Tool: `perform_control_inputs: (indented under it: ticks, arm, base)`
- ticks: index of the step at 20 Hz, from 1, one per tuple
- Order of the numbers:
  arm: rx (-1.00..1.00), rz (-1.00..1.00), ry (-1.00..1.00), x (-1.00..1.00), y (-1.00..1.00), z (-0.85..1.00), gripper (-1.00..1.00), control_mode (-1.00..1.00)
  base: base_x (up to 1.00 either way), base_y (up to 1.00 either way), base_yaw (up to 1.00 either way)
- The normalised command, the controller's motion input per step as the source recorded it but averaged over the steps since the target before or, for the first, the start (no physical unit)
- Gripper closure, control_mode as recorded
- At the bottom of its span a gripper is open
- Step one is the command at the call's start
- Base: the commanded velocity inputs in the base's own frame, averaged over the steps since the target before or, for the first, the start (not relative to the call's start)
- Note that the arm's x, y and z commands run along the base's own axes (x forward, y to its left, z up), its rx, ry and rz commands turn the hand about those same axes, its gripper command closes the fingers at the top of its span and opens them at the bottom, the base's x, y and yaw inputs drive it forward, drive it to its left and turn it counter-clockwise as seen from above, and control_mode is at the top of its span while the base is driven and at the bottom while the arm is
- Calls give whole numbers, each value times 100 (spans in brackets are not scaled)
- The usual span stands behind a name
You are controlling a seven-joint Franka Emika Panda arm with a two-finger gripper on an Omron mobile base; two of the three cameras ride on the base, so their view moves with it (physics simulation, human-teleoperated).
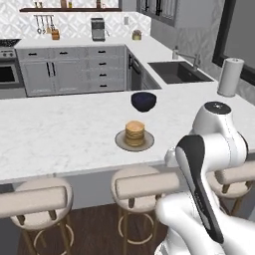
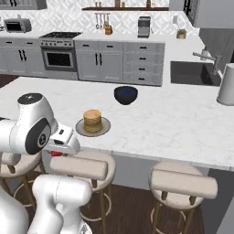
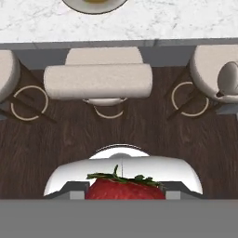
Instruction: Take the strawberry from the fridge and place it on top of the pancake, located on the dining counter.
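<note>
Strawberry (image 3: 124, 188) sat right at the bottom of the hand view, red with its green leaves on top, held tight between the two fingers of the gripper (image 3: 124, 195). So the gripper was closed on the berry. Below it were the dark wood floor and a pale stool (image 3: 98, 80), with the edge of the dining counter (image 3: 162, 21) along the top of that view.

On the white marble dining counter stood the pancake (image 1: 134, 133), a small golden stack on a round plate (image 1: 122, 142). A dark bowl (image 1: 143, 101) sat a bit farther back, and a white paper towel roll (image 1: 230, 76) stood off to the right, near the sink (image 1: 177, 71).

The hand was low and on the stool side of the counter, so it was not over the plate yet. I think the job was well along: the berry was in hand, and the last bit was to carry it over.

To do that well, the arm should lift high enough to clear the counter edge and the stool backs. Then it should move slowly until the berry hangs right above the middle of the stack. It should go down close before letting go, because a small round berry could roll off the top and onto the plate.
</note>
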Motion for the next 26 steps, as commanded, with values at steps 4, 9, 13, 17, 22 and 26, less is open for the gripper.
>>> perform_control_inputs:
  ticks: [4,9,13,17,22,26]
  arm:
    - [0,0,0,0,0,0,100,100]
    - [0,0,0,0,0,0,100,100]
    - [0,0,0,0,0,0,100,100]
    - [0,0,0,0,0,0,100,100]
    - [0,0,0,0,0,0,100,100]
    - [0,0,0,0,0,0,100,100]
  base:
    - [63,47,-14]
    - [35,80,-21]
    - [21,33,-11]
    - [17,-24,0]
    - [13,-46,0]
    - [15,-32,0]
